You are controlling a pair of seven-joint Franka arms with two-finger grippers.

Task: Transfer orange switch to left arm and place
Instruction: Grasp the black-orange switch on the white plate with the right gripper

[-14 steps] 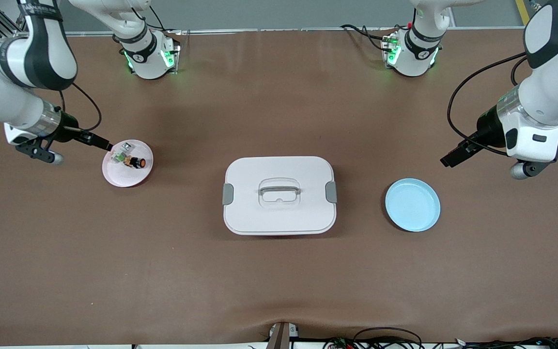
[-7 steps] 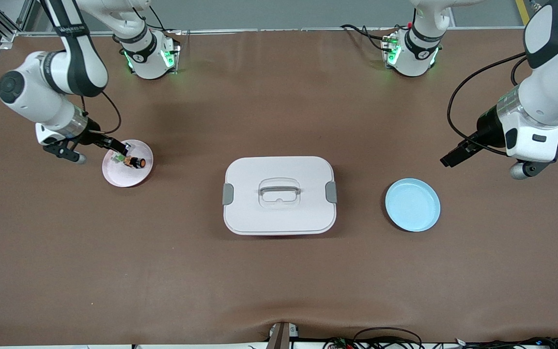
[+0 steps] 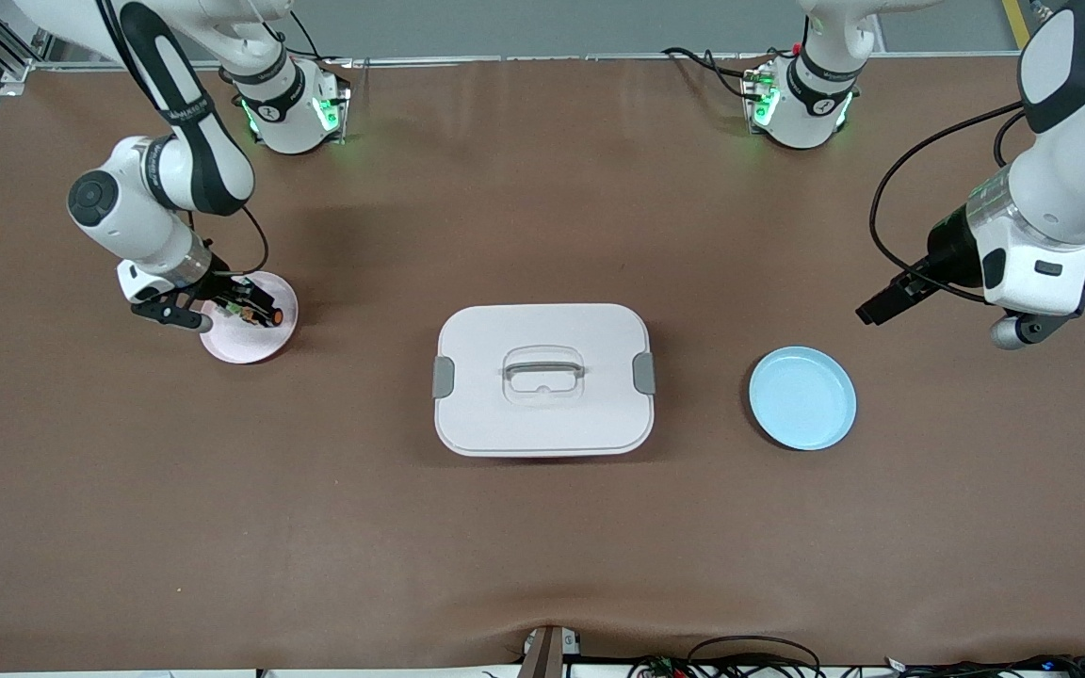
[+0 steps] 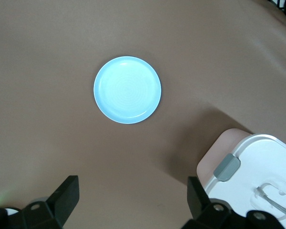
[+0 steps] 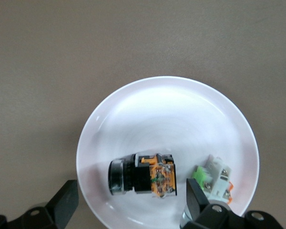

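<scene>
Large white rounded-rectangular plastic box (image 3: pixel 542 379) at frame centre on brown bench (image 3: pixel 542 527). Pale blue round plate (image 3: pixel 802 397) beside it, frame right. Left tool (image 4: pixel 131 200) over bench above plate, released, waiting. Frame left: right tool (image 5: pixel 128 200) released, straddling small black-bodied orange switch (image 5: pixel 142 173) lying on its side in pink-white round plate (image 3: pixel 265 347).

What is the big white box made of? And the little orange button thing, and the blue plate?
The box looks like smooth matte white plastic, with grey clips and a clear handle. The orange switch seems hard plastic, black and orange with small metal parts. The blue plate looks like glossy plastic or ceramic; I cannot tell which.
</scene>
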